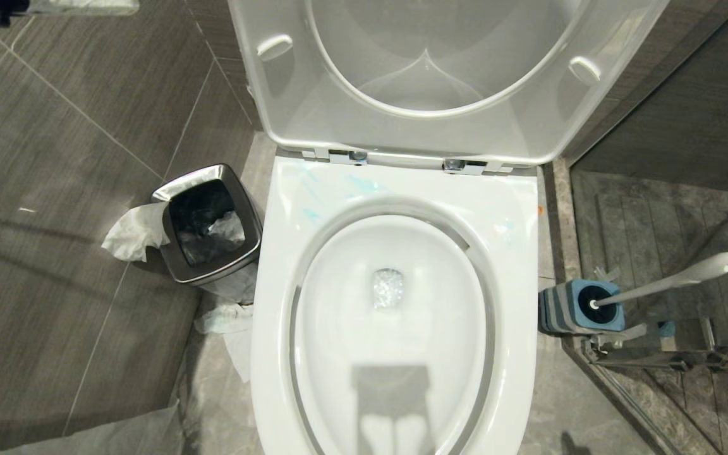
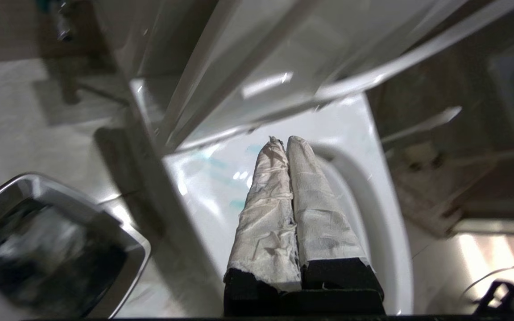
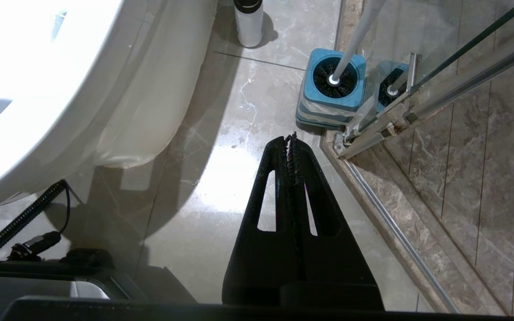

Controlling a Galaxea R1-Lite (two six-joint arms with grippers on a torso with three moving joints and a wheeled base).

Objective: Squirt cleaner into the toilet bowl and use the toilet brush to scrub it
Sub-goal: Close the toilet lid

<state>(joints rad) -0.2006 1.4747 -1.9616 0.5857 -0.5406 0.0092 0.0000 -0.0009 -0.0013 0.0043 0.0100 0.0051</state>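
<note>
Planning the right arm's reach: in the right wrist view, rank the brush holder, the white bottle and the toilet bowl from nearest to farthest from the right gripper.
From the right gripper:
1. Brush holder, just ahead, against the glass door.
2. Toilet bowl, off to the side; nearer than the bottle.
3. White bottle, farther ahead, standing on the floor.

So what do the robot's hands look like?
The left gripper has two long black fingers wrapped in crinkly white paper. The right gripper is bare black, with pointy triangle fingers, slot-shaped holes and tiny teeth along the inside.
</note>
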